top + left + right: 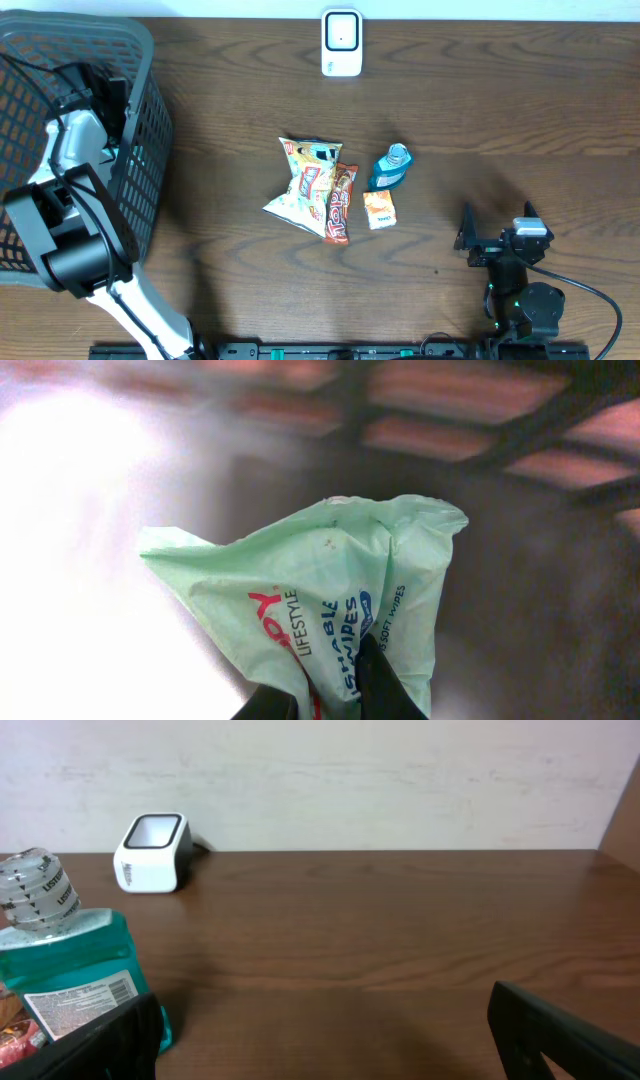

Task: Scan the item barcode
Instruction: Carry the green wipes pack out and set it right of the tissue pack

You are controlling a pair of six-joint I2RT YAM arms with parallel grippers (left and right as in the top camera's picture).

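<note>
The left fingers (385, 685) are pinched nearly shut on the lower edge of a green pack of wipes (320, 575), which stands up crumpled just above and in front of them. The grasp is made inside the basket (140, 110), whose dark mesh is seen blurred beyond the pack in the left wrist view. Whether the pack is lifted off the basket floor cannot be told.

The right fingers (560, 1035) are spread wide and nothing is held between them. A mouthwash bottle (70, 970) stands just ahead of them to the left, and the scanner (152, 852) sits well beyond them at the far edge of the surface (500, 120). A snack bag (305, 185), a candy bar (341, 205) and a small orange packet (379, 210) lie beside the bottle, between the two arms.

The task is judged to be at an early stage — an item is gripped, but nothing more is done. The pack is well apart from the scanner, and no barcode is seen on the face turned to the camera. What is left, then: the pack is to be raised out of the basket, carried across to the scanner, and turned so that its code faces the window — with the thin, soft wrapper kept from slipping out of the pinch.
</note>
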